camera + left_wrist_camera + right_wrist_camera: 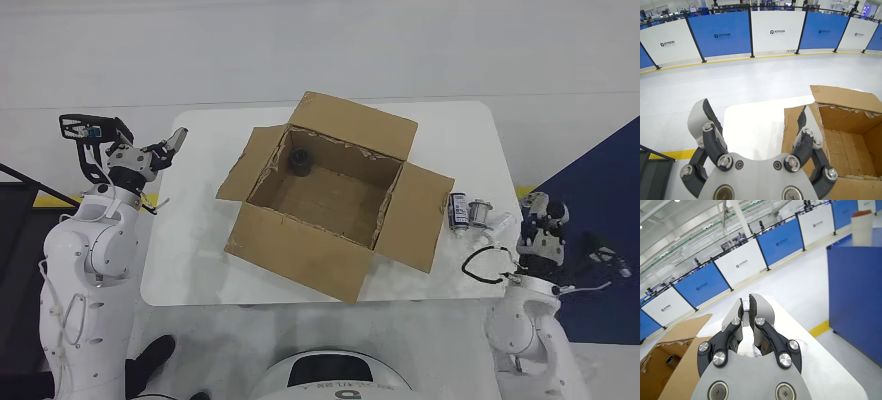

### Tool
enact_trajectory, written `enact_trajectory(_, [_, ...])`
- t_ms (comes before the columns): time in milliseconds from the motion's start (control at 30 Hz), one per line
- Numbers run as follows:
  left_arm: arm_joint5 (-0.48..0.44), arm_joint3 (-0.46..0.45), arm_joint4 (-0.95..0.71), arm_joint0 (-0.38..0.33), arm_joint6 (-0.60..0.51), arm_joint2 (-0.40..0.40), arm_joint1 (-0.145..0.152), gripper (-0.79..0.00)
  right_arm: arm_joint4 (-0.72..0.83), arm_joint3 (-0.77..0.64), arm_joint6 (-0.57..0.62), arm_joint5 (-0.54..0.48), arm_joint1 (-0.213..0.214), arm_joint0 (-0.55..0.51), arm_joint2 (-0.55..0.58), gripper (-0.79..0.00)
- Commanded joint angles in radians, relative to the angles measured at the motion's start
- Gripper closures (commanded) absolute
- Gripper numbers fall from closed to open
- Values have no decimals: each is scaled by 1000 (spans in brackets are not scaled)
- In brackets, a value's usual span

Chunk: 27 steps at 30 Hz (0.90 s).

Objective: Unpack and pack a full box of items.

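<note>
An open cardboard box (330,200) stands in the middle of the white table (200,250), flaps spread outward. A dark round item (300,162) lies in its far left corner, also seen as the dark round item (671,360) in the right wrist view. My left gripper (755,106) is open and holds nothing, hovering over the table's left edge beside the box (844,121). My right gripper (746,303) is off the table's right edge, shut on a small pale block (745,313). In the top view the left gripper (172,146) and right gripper (538,206) flank the box.
On the table right of the box lie a dark can (459,211) and a small silvery item (481,212). A blue partition (855,294) stands on the floor to the right. A dark rack (653,174) is beside the table's left side.
</note>
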Motion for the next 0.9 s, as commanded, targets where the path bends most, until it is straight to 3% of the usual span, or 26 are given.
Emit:
enact_trajectory(0, [0,0,0,0,0,0,0,-785,42,47,50,-18,2,-16,53,0])
enact_trajectory(233, [0,0,0,0,0,0,0,-785,103,168,313,-130,14,-16,132,0])
enact_trajectory(333, [0,0,0,0,0,0,0,-785,82,212,399,-117,19,27,129,0])
enact_trajectory(567, [0,0,0,0,0,0,0,-785,30,263,505,-94,23,75,111,0])
enact_trajectory(767, [0,0,0,0,0,0,0,-785,33,271,523,-86,21,75,117,0])
enact_trajectory(800, [0,0,0,0,0,0,0,-785,34,269,524,-88,21,74,116,-86])
enact_trajectory(833, [0,0,0,0,0,0,0,-785,31,266,524,-89,20,72,115,-265])
enact_trajectory(867, [0,0,0,0,0,0,0,-785,28,261,524,-92,20,69,112,-286])
